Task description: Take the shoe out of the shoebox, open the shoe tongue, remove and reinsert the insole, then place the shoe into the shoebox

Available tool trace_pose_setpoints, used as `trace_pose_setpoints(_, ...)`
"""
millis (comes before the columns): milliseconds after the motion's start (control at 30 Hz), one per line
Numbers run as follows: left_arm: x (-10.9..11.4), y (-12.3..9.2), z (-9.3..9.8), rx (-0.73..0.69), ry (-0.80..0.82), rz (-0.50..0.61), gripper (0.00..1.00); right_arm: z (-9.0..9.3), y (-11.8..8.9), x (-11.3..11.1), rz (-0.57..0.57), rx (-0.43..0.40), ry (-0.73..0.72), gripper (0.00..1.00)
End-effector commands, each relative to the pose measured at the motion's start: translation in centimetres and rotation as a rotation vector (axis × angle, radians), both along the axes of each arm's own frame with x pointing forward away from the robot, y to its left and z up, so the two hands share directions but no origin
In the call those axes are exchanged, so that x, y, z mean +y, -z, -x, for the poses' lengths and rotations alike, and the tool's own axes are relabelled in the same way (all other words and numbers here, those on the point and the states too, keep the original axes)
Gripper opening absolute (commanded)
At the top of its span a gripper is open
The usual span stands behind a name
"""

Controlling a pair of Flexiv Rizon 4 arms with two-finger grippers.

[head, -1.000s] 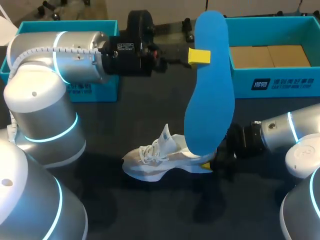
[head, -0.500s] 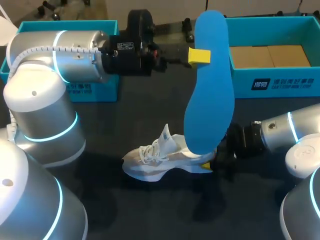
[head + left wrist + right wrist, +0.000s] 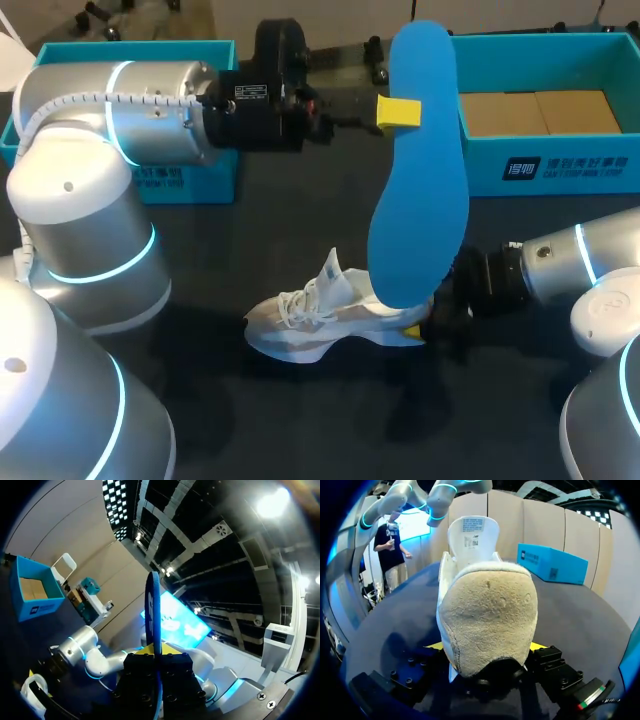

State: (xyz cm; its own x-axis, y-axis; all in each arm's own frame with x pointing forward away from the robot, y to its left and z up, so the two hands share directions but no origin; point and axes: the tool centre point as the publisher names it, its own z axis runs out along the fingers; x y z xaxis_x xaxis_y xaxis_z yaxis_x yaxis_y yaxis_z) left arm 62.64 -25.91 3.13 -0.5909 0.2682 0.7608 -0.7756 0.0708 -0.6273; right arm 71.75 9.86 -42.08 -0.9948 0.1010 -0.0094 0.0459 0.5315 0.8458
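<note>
While left gripper is pinching the blue insole upright, well above the tabletop | right gripper is clamping tight on the heel of the white shoe — shoe is sitting on tabletop — teal shoebox is standing well beyond it

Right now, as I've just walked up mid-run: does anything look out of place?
Only the blue insole: it is outside the white shoe, held on end in the air by the left gripper. The shoe stands on the table, tongue up, heel in the right gripper. Nothing looks spilled or damaged.
</note>
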Motion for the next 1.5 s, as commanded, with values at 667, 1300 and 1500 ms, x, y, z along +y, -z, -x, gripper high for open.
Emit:
trace_pose_setpoints(667,-0.1,0.0,0.0,0.001,-0.001,-0.001,0.00,0.0,-1.0,-1.6,0.102,-0.013,0.006,1.00)
trace_pose_setpoints(1300,-0.1,0.0,0.0,0.001,-0.001,-0.001,0.00,0.0,-5.1,-3.6,0.272,-0.081,0.026,1.00)
trace_pose_setpoints(1500,-0.1,0.0,0.0,0.001,-0.001,-0.001,0.00,0.3,-6.2,-3.5,0.322,-0.104,0.054,1.00)
